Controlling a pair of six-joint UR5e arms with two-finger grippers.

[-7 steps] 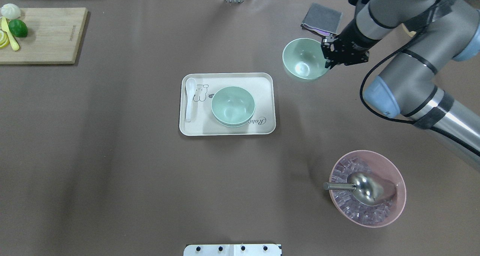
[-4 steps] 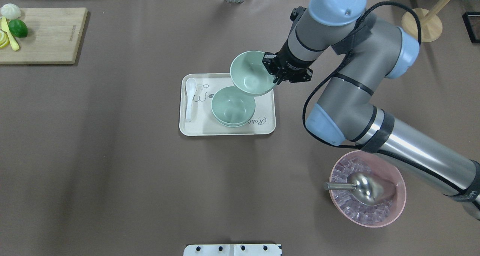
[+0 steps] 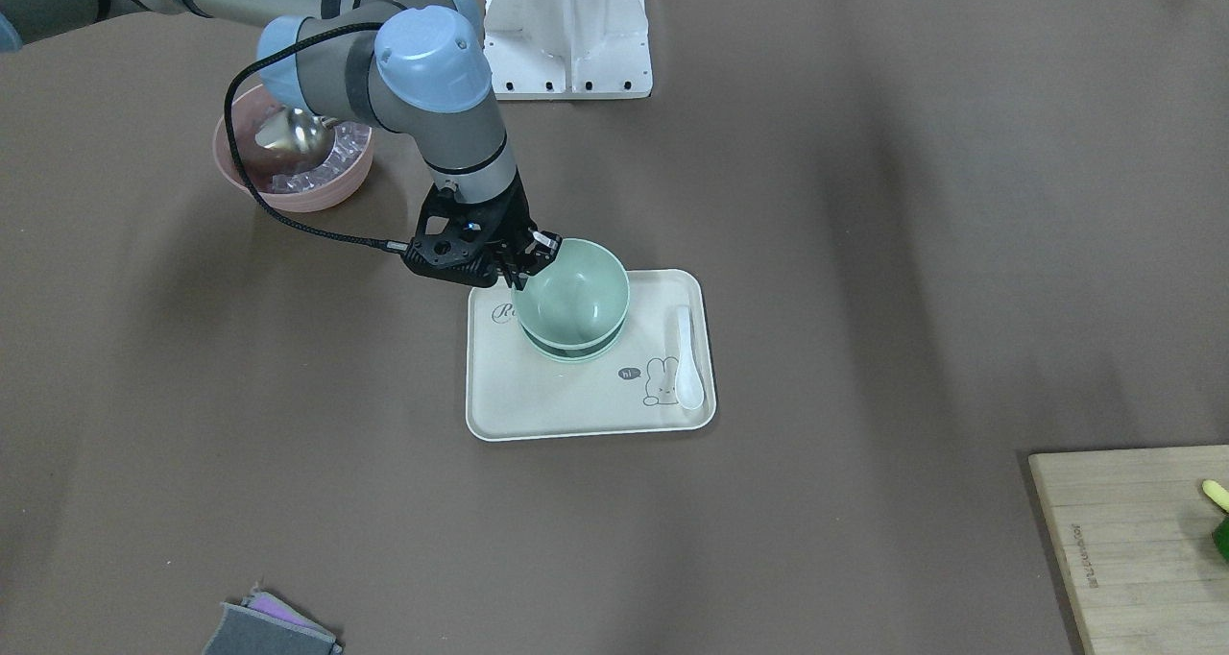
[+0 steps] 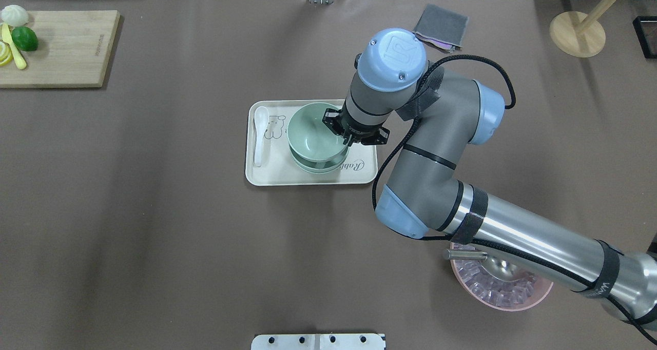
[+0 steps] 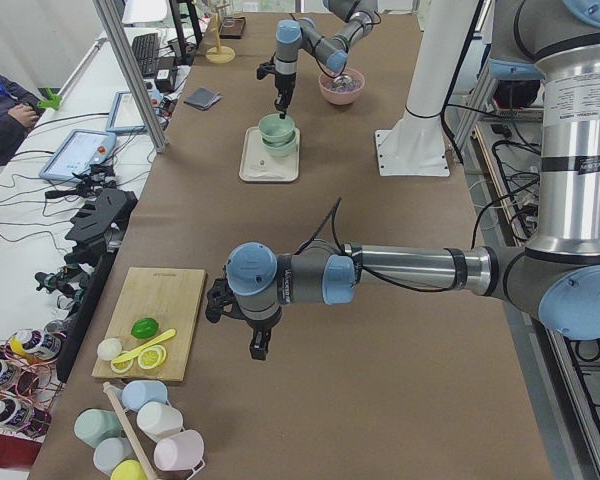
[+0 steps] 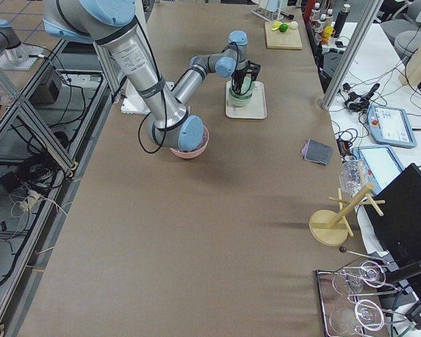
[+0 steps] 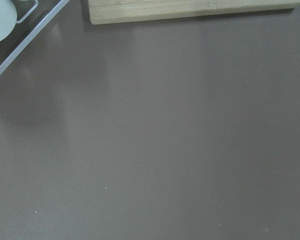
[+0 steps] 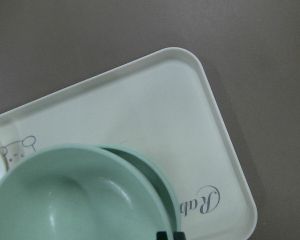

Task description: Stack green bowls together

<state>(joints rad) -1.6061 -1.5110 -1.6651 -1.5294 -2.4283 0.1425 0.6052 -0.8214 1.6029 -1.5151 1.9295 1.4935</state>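
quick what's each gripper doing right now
Right gripper: closed on the rim of the top green bowl.
Left gripper: empty, above the table; whether open or closed cannot be told, only a side view shows it.

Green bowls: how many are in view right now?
3. One green bowl is held by the right pincer over the tray. Two nested bowls sit on the tray beneath it; the lower shows only a rim sliver, so it's less certain.
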